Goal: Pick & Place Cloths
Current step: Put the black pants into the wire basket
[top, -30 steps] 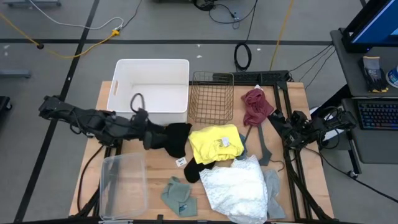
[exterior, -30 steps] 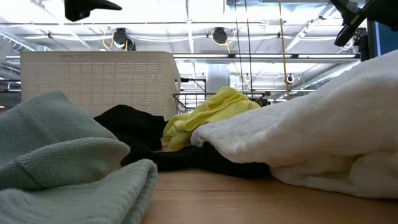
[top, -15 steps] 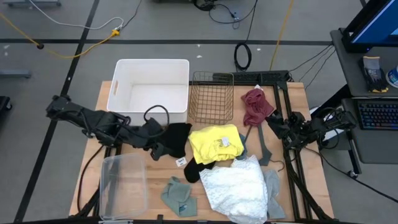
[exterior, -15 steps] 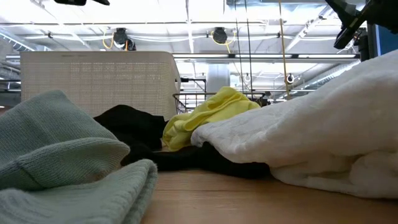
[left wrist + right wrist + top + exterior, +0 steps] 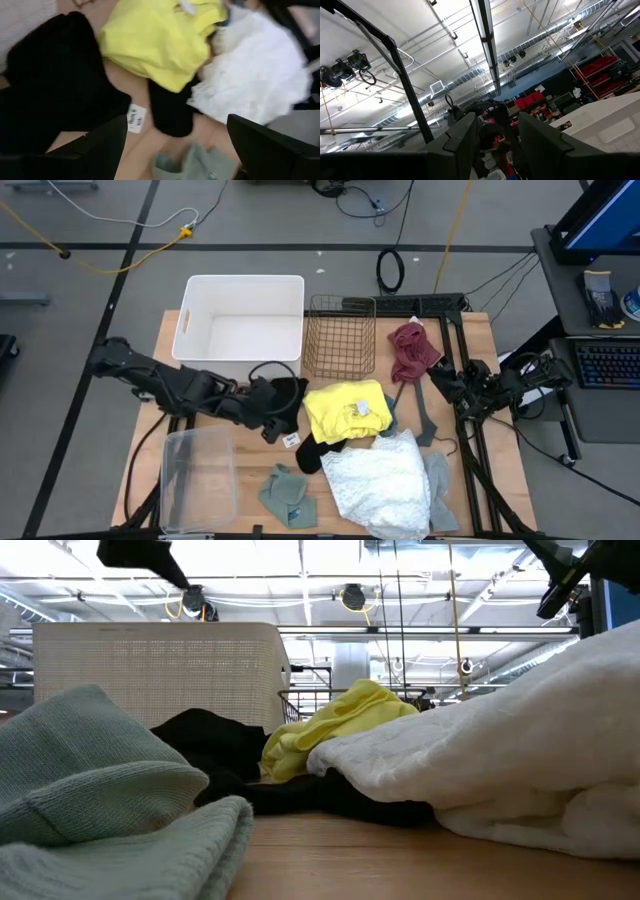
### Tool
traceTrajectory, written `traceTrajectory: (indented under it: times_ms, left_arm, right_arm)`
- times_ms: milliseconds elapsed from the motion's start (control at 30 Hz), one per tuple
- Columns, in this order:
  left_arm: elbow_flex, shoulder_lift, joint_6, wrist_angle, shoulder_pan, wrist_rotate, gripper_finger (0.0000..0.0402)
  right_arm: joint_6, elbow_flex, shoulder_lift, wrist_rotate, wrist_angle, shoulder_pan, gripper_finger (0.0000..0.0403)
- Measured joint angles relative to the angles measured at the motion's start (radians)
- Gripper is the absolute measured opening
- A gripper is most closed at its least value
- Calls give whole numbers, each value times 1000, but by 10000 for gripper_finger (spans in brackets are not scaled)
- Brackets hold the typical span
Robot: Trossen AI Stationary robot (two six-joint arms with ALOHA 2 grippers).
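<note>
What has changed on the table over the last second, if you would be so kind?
The left gripper has swung forward over the black cloth, fingers open, holding nothing. The right gripper, the yellow cloth and the white lacy cloth stayed put.

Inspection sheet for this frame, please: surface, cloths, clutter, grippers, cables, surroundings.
Surface: wooden table, partly covered.
Job's things: black cloth beside the white bin; yellow cloth mid-table; maroon cloth by the wire basket; white lacy cloth and sage-green cloth at the front; grey cloth under the lacy one's edge.
Clutter: clear tub; V-shaped bar; paper tag.
Grippers: left gripper over the black cloth, jaws open; right gripper parked at the right edge, jaws open.
Cables: loops on the left arm; cords on the floor.
Surroundings: desk with keyboard.
</note>
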Motion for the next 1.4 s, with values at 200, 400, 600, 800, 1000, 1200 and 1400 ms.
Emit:
traceTrajectory:
  times_ms: [200,400,600,800,1000,1200,1400]
  left_arm:
    - [0,55,18,-41,2,0,347]
    - [0,81,71,-47,1,1,347]
    - [0,81,84,-51,1,1,347]
    - [-2,81,112,-53,1,0,347]
    - [-30,81,71,-57,6,-19,347]
    - [-31,81,118,-56,3,-17,347]
    - [-31,81,154,-64,4,-40,347]
  right_arm:
    - [0,0,0,0,0,0,141]
    - [0,0,0,0,0,0,141]
    - [0,0,0,0,1,0,141]
    - [0,0,0,0,1,0,141]
    - [0,0,0,0,1,0,141]
    - [0,0,0,0,1,0,141]
    - [0,0,0,0,1,0,141]
